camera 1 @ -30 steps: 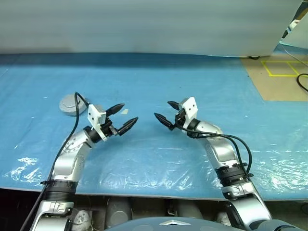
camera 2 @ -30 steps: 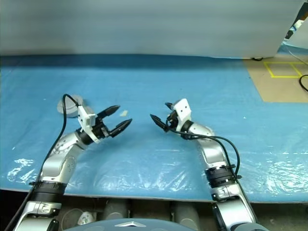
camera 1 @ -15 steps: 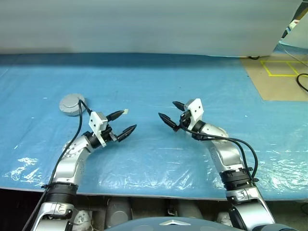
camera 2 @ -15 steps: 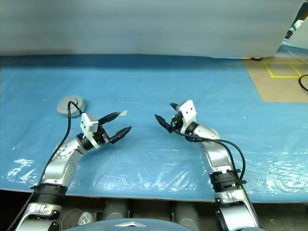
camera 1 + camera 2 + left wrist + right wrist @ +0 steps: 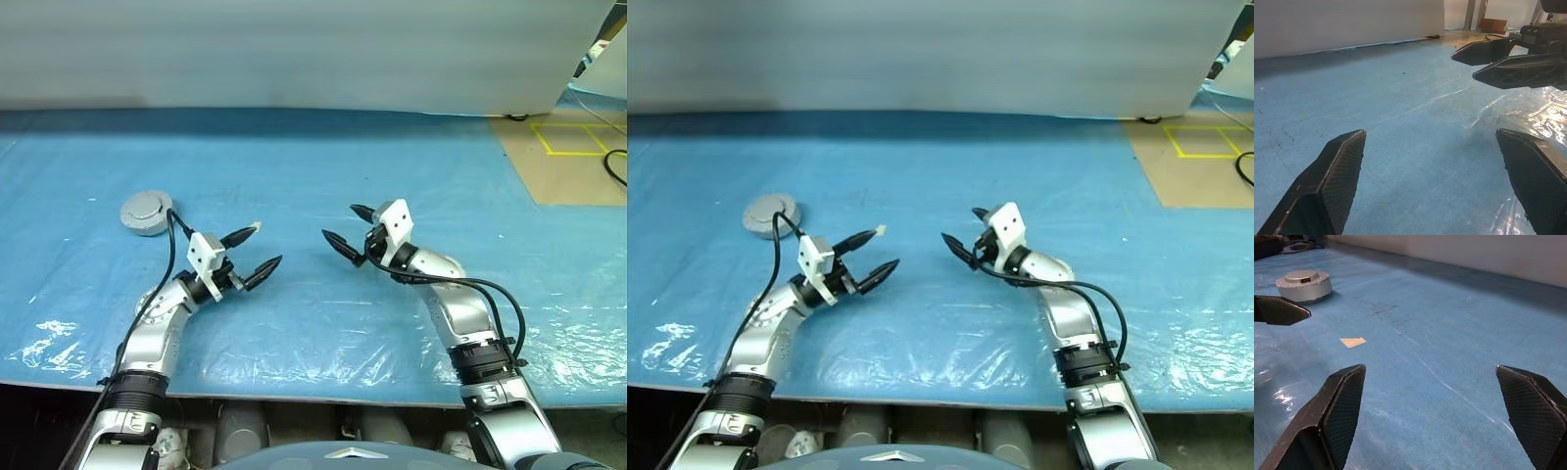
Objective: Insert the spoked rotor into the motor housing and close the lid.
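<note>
Far left of the worktop (image 5: 323, 176), covered with blue plastic sheeting: closed motor housing (image 5: 145, 211), a plain grey round metal puck, lying flat with lid (image 5: 1303, 276) uppermost and round axis upright; no long axis to speak of. On the lid's raised centre, a small dark rectangular mark, too small to read. No legible brand or writing elsewhere.

Just right of the housing, apart from it: left end effector (image 5: 254, 255), two black pointed fingers on a silver arm with a white block at the wrist, released and spread wide, nothing between the fingers, pointing toward the middle of the worktop. Black cable looping from the wrist back along the arm, passing beside the housing.

Near the upper fingertip of the left end effector: small pale tan scrap (image 5: 1353, 341), flat on the sheeting.

Right of centre: right end effector (image 5: 963, 232), same build, likewise released and empty, fingers spread, pointing toward the left end effector across a bare stretch of sheeting; tips well apart.

Far right, beyond the sheeting's edge: brown floor (image 5: 578, 176) marked with yellow tape lines (image 5: 573, 137).
</note>
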Controlling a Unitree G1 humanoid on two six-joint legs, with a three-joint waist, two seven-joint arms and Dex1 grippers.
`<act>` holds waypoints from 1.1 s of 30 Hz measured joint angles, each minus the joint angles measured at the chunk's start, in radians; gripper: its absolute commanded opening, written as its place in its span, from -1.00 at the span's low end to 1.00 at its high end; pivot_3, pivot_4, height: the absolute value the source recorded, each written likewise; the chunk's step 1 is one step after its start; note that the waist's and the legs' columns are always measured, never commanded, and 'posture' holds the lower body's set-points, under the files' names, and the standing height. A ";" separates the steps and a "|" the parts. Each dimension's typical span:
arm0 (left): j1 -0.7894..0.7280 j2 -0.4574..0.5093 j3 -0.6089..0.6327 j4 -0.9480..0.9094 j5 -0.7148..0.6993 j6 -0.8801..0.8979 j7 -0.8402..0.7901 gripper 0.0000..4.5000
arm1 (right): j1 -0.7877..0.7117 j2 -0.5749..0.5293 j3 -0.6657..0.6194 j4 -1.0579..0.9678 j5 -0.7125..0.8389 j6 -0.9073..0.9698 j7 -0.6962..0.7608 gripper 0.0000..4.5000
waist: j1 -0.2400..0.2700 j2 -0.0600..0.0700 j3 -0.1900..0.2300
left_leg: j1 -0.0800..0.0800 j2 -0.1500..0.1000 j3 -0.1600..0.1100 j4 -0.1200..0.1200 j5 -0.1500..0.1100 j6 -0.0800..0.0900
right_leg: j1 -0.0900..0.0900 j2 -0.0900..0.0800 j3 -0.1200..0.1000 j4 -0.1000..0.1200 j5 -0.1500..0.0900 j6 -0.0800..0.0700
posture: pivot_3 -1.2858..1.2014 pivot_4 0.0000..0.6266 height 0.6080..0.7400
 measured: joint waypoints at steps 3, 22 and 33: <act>-0.008 -0.001 0.000 -0.001 0.001 0.002 0.008 1.00 | -0.001 0.000 0.000 0.000 -0.001 -0.001 0.001 0.99 | 0.000 0.000 0.000 | 0.000 0.000 0.000 0.000 0.000 0.000 | 0.000 0.000 0.000 0.000 0.000 0.000 | 0.03 -0.52 1.00; -0.033 -0.011 -0.031 -0.056 0.002 0.047 0.049 1.00 | -0.026 -0.011 0.022 0.016 -0.022 -0.023 0.036 0.99 | 0.000 0.000 0.000 | 0.000 0.000 0.000 0.000 0.000 0.000 | 0.000 0.000 0.000 0.000 0.000 0.000 | 0.03 -0.52 1.00; -0.026 -0.012 -0.045 -0.087 0.017 0.068 0.074 1.00 | -0.024 -0.009 0.034 0.016 -0.036 -0.035 0.034 0.99 | 0.000 0.000 0.000 | 0.000 0.000 0.000 0.000 0.000 0.000 | 0.000 0.000 0.000 0.000 0.000 0.000 | 0.03 -0.52 1.00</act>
